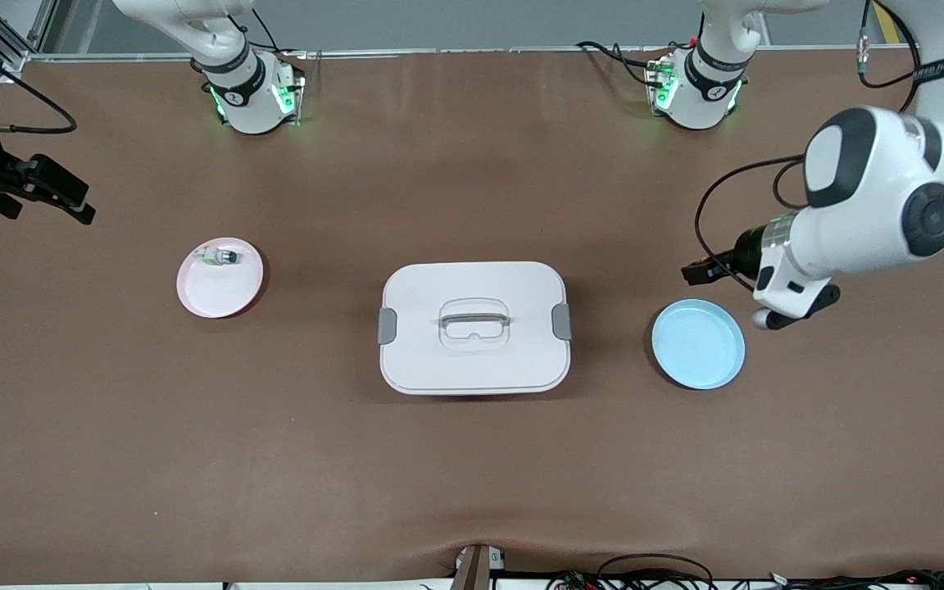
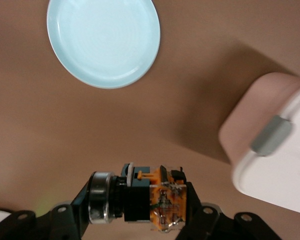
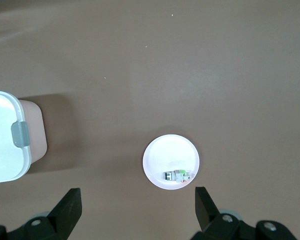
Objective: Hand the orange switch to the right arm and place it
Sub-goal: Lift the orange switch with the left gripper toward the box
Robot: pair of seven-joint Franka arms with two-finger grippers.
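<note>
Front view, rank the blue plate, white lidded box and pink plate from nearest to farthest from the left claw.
1. blue plate, beside the left claw, at the left arm's end
2. white lidded box, mid-table
3. pink plate, toward the right arm's end

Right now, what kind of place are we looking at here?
Probably a robotics lab bench: two Franka arms bolted along a brown-matted table, cables trailing at its edges, and staged props: a blue plate, a pink plate, and a lidded white box.

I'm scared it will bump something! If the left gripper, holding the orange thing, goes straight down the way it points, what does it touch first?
Probably just the bare brown table. The left gripper, shut on the orange switch, looks to be beside the blue plate, not over it, though depth is uncertain.
</note>
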